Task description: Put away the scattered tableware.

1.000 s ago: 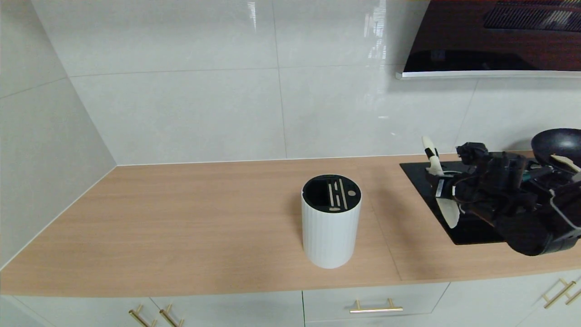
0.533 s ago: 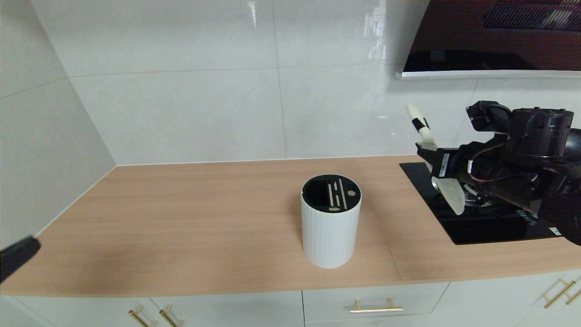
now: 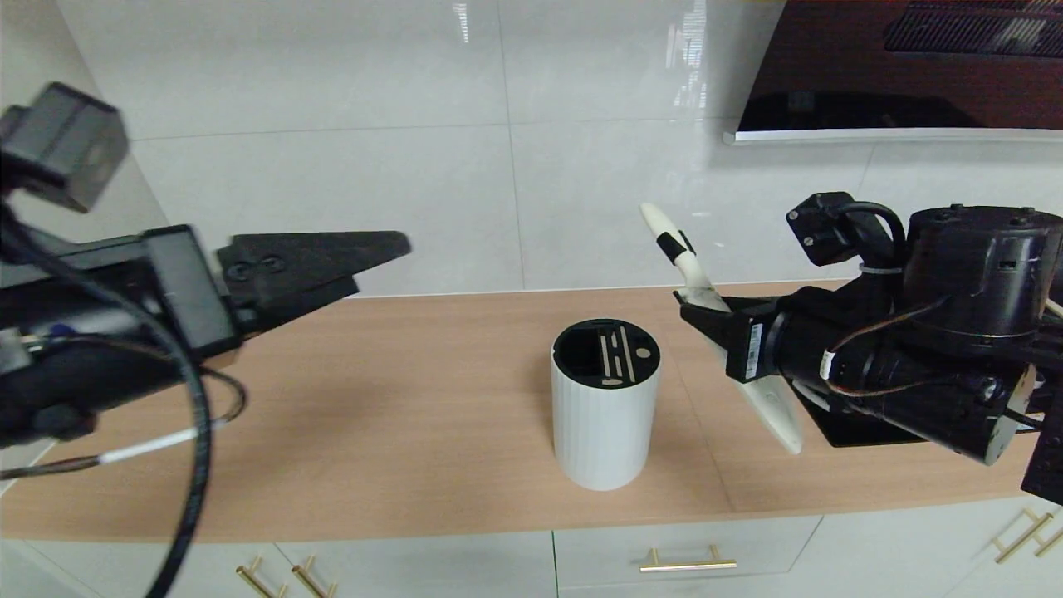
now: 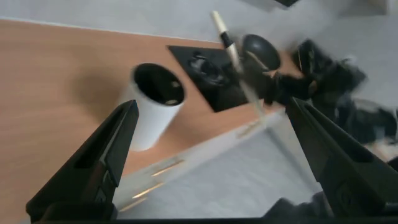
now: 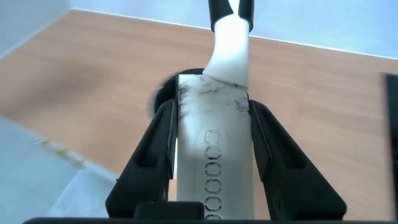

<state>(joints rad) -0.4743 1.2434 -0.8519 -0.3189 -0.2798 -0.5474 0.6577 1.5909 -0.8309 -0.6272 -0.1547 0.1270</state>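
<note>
A white ribbed cylindrical knife holder [image 3: 606, 403] with a black slotted top stands in the middle of the wooden counter [image 3: 374, 415]. My right gripper [image 3: 702, 314] is shut on a white knife [image 3: 772, 411], held tilted in the air just right of the holder, handle up toward the wall and blade down. The right wrist view looks along the perforated blade [image 5: 214, 162] clamped between the gripper [image 5: 213, 109] fingers. My left gripper [image 3: 378, 264] hangs open above the counter, left of the holder. Between its spread fingers [image 4: 93, 168] lie the holder [image 4: 152, 109] and the knife [image 4: 233, 56].
A black cooktop [image 4: 211, 81] is set into the counter at the right, with a dark wok [image 4: 261, 50] on it. A range hood [image 3: 905, 75] hangs above. Tiled walls close the back and left. Drawers with gold handles [image 3: 688, 565] run below the counter's front edge.
My right arm has carried the knife up off the cooktop and leftward until it is beside the holder. My left arm has risen into view from the lower left.
</note>
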